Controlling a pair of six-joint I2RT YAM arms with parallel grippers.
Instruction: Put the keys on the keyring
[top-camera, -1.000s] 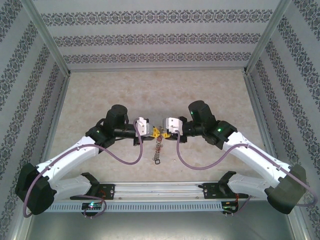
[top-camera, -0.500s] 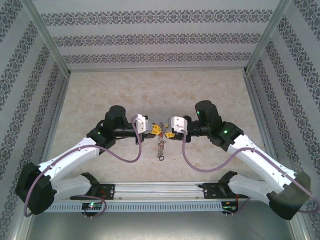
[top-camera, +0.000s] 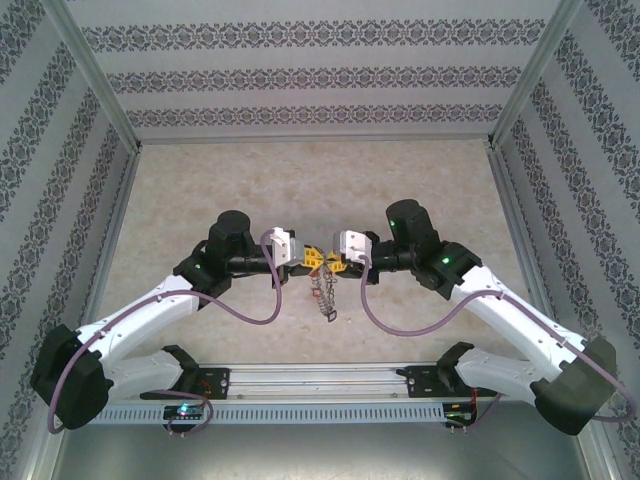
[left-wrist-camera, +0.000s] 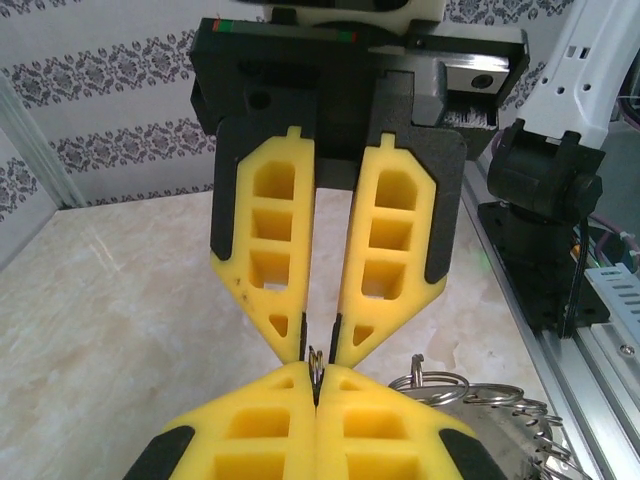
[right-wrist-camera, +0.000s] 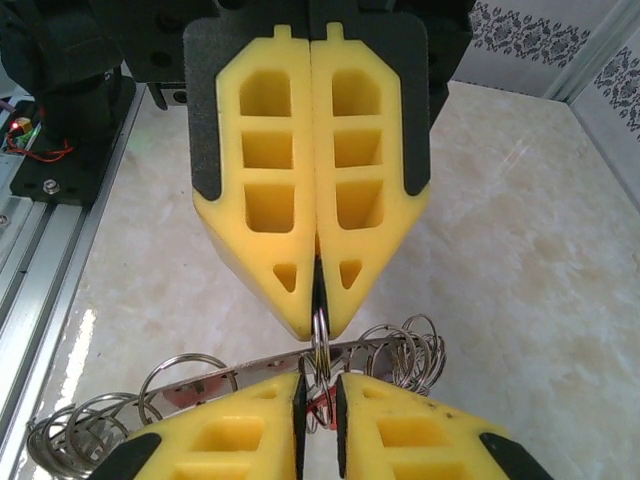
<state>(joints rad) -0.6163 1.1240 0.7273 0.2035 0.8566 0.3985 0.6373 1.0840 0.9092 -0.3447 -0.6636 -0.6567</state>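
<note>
The keyring (top-camera: 322, 293) trails toward six o'clock from where the pincers meet over the tabletop (top-camera: 300, 180). The left pincer (right-wrist-camera: 320, 325) is clamped on a split ring (right-wrist-camera: 320, 350). The right pincer (right-wrist-camera: 320, 385) brackets it, and we cannot tell if it grips. We judge threading is in hand; next comes fine alignment. The keys are mostly hidden, perhaps the red scrap (right-wrist-camera: 322, 408) between its fingers.

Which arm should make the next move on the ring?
Probably right: the left gripper is clamped on the ring; the right gripper straddles it, jaws slightly apart, free to adjust.
</note>
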